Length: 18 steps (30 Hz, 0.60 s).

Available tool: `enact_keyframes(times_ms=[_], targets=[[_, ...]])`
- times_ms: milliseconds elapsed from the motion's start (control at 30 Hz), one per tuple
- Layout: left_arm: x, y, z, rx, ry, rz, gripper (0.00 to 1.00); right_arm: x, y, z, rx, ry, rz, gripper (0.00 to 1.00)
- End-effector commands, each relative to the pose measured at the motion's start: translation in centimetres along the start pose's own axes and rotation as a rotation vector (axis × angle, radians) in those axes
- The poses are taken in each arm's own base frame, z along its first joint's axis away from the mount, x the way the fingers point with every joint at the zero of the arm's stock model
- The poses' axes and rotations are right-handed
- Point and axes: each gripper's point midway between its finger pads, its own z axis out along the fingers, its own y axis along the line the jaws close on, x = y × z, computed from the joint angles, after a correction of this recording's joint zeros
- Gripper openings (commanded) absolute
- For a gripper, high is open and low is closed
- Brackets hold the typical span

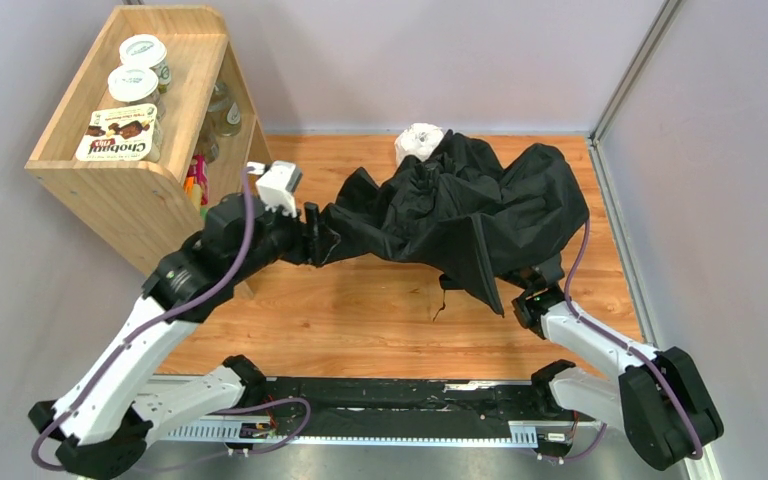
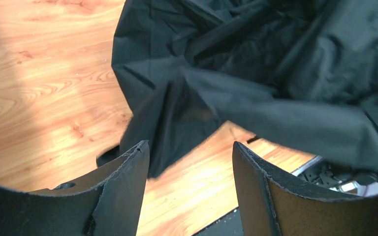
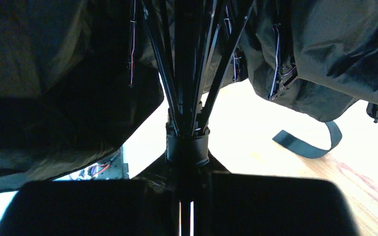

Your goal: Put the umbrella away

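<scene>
Half holding the likely light, floppy umbrella [image 1: 460, 215]: clamping its stiff shaft [image 3: 186, 59] with the right gripper [image 3: 187, 169], hovering the left gripper [image 2: 189, 147] wide open, empty.

Left arm [image 1: 150, 340] stretches across the table's [image 1: 360, 310] left half, left gripper [image 2: 189, 150] spread wide, empty; right arm [image 1: 600, 345] folds by the right edge, right gripper [image 3: 187, 189] clamped on umbrella [image 1: 460, 210] shaft

One umbrella [image 1: 460, 210], one wooden shelf [image 1: 130, 195]
</scene>
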Motion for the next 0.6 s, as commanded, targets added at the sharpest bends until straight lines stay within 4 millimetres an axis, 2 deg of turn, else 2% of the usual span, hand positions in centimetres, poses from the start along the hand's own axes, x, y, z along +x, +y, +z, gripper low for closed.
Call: enact_keyframes(times_ms=[0,100,133,167,200,233,267,300,333,367,400,433,467,567], targets=[[-2.2,-0.5,2.7,0.024,-0.045,0.033,0.69,-4.4,3.7,0.3,-0.143,-0.094,-0.109,0.00],[-3.6,-1.7,5.3,0.110,-0.068,0.023,0.66,-4.4,4.3,0.2,-0.174,-0.080,-0.103,0.00],[-4.0,-2.5,5.8,0.167,-0.070,0.021,0.62,-4.3,4.5,0.2,-0.188,-0.075,-0.097,0.00],[-5.1,-3.3,6.8,0.213,-0.104,0.019,0.53,-4.3,4.8,0.2,-0.205,-0.072,-0.087,0.00],[-5.4,-5.3,7.0,0.329,-0.096,0.020,0.47,-4.2,5.0,0.2,-0.219,-0.072,-0.083,0.00],[-7.1,-7.0,8.0,0.411,-0.144,0.027,0.34,-4.2,5.1,0.2,-0.224,-0.074,-0.078,0.00],[-7.0,-9.6,7.5,0.559,-0.109,-0.006,0.30,-4.2,4.9,0.3,-0.216,-0.077,-0.074,0.00],[-8.8,-11.5,7.8,0.665,-0.153,-0.003,0.24,-4.2,4.6,0.5,-0.208,-0.078,-0.070,0.00],[-10.0,-14.5,6.4,0.803,-0.186,-0.013,0.22,-4.2,4.6,0.6,-0.208,-0.082,-0.068,0.00],[-9.8,-15.7,7.0,0.841,-0.171,-0.017,0.22,-4.2,4.5,0.7,-0.209,-0.084,-0.064,0.00],[-9.0,-18.1,6.4,0.890,-0.157,0.009,0.22,-4.3,4.5,1.0,-0.211,-0.089,-0.059,0.00],[-8.9,-19.4,6.5,0.915,-0.153,0.031,0.21,-4.4,4.3,1.2,-0.210,-0.090,-0.055,0.00],[-7.8,-21.2,6.0,0.956,-0.123,0.048,0.20,-4.4,4.2,1.4,-0.211,-0.089,-0.052,0.00],[-7.4,-22.3,5.7,0.993,-0.102,-0.009,0.20,-4.7,3.4,1.7,-0.182,-0.106,-0.048,0.00]])
